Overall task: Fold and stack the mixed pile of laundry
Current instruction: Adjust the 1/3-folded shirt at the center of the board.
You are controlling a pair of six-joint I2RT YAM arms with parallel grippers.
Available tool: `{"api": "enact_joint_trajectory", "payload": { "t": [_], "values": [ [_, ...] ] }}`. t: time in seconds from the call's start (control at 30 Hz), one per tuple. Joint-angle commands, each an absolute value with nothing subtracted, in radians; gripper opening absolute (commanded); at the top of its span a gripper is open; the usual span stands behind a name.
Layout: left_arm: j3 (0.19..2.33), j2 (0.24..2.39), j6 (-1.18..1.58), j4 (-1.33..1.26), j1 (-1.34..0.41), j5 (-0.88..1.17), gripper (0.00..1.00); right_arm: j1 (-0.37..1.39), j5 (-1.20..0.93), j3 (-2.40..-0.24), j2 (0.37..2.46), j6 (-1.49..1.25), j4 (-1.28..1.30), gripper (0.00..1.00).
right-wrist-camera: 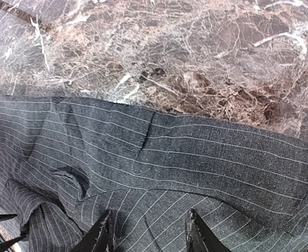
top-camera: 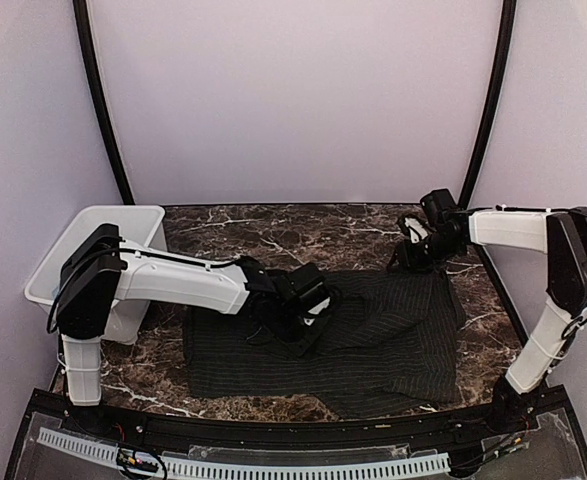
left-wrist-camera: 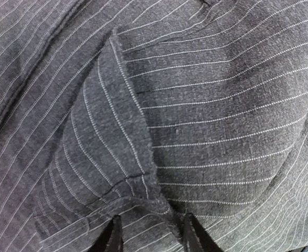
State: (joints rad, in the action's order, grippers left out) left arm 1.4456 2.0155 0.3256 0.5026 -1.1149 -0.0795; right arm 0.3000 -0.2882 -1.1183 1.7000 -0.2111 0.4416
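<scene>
While left gripper (left-wrist-camera: 154,239) and right gripper (right-wrist-camera: 146,236) hang spread over the pinstriped shirt (top-camera: 393,340) at nine and two o'clock, folding seems barely begun, and the next move calls for a flap pinched.

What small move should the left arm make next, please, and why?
Probably close the left gripper: its fingers stand apart astride a raised flap edge of the pinstriped shirt, so shutting should pinch it. The right gripper hangs open over the far edge.
</scene>
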Motion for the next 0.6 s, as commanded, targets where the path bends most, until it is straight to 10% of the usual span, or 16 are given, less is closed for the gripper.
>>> {"api": "enact_joint_trajectory", "payload": {
  "t": [0.0, 0.57],
  "values": [
    [1.393, 1.969, 0.373, 0.441, -1.118, -0.022, 0.42, 0.299, -0.297, -1.119, 1.672, -0.212, 0.432, 0.44],
    [1.523, 1.83, 0.124, 0.654, -1.165, -0.058, 0.0, 0.285, -0.267, -1.125, 1.666, -0.203, 0.425, 0.44]
  ]
}}
